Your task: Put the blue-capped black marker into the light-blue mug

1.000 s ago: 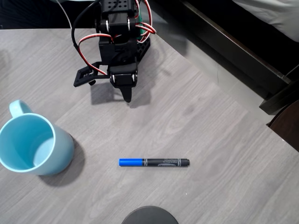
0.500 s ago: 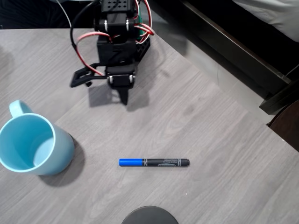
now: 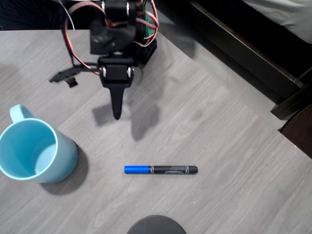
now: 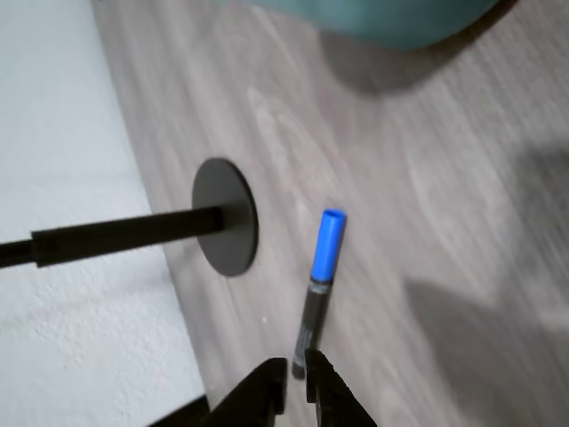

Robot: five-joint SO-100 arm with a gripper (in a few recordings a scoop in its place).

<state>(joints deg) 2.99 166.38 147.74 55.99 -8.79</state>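
The grey wood-grain table [image 3: 219, 146] is carrying everything here, and the black arm [image 3: 119, 34] with its red and white wiring is standing at its far edge in the overhead view. The light-blue mug [image 3: 34, 151] is sitting upright at the left of that view, handle pointing away toward the top, mouth open and nothing inside it. A round black stand base [image 4: 227, 216] is resting at the near edge, its rod running off left in the wrist view.

The gripper [image 3: 95, 92] is hanging over bare table, its jaws spread wide: one finger is pointing down toward the marker, the other is sticking out to the left. It is grasping nothing.

The blue-capped black marker [image 3: 161, 169] is lying flat, well apart from the mug and from the gripper, cap toward the mug side. In the wrist view the marker [image 4: 318, 280] is lying just ahead of the fingertips [image 4: 316, 365].

It looks light, rigid and smooth, so it is likely to roll or pivot if nudged. Closing across the black barrel near its middle, jaws square to its length, seems safest; the cap end could twist out.
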